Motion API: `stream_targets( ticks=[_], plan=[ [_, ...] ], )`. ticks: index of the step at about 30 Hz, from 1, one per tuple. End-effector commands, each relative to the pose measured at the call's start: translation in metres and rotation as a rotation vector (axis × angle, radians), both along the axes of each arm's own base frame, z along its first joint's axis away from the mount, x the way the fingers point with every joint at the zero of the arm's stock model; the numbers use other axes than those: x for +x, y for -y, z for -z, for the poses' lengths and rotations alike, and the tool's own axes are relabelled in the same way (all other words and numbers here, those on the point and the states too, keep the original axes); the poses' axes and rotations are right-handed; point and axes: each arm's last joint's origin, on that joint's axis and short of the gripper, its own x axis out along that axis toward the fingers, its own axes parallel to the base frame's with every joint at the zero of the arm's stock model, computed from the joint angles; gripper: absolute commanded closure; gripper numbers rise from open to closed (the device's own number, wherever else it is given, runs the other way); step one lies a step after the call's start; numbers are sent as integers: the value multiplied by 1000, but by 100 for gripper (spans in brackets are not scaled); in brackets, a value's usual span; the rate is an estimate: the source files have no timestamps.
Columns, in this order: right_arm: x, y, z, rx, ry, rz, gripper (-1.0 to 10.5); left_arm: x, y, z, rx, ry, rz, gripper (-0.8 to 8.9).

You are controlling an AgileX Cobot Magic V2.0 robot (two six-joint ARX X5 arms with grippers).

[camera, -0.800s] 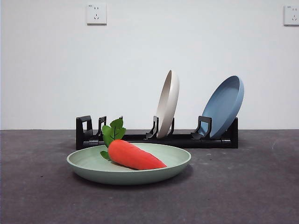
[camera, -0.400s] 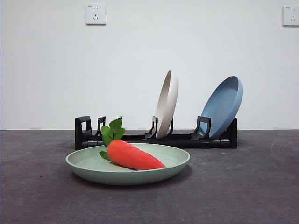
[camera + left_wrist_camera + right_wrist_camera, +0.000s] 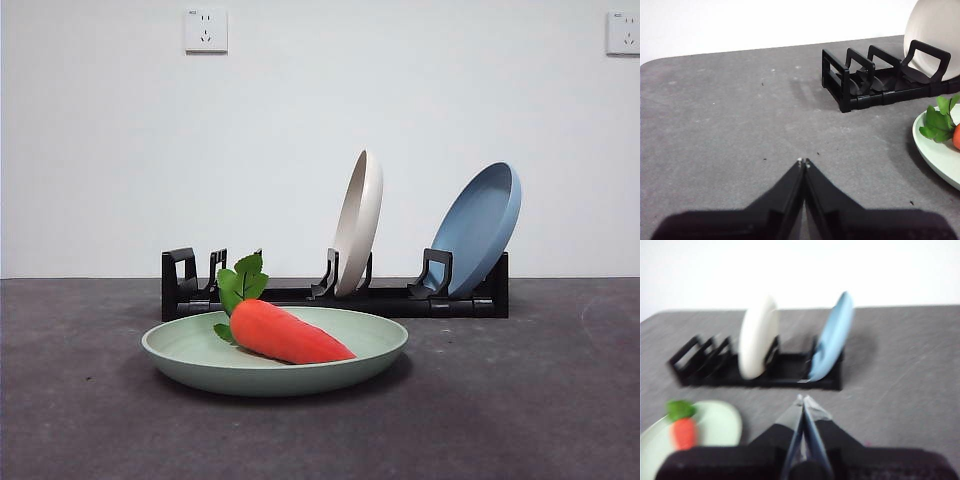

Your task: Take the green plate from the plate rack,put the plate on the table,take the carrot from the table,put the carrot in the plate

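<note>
Front view shows the table [image 3: 560, 420], dark and mottled, filling the lower frame; centre-right stands the plate rack [image 3: 330, 296]. Left of centre the green plate [image 3: 372, 345], pale and matte, lies flat holding the carrot [image 3: 290, 335]. Both arms should simply keep clear: left gripper [image 3: 803, 162] and right gripper [image 3: 802, 399] are closed, empty.

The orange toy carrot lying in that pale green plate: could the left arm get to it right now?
Probably yes. The left gripper, shut, hovers over bare dark grey table; the orange toy carrot lies uncovered in the pale green round plate, nothing between.
</note>
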Motion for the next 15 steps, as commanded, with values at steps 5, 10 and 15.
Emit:
stream_targets(
  ticks=[5,10,15],
  plan=[
    [2,4,68,15,115,55,946,0,0,4,-8,-11,-5,816],
    [2,4,103,31,93,59,946,0,0,4,-8,-11,-5,815],
    [3,4,123,54,67,63,946,0,0,4,-8,-11,-5,815]
  ],
)
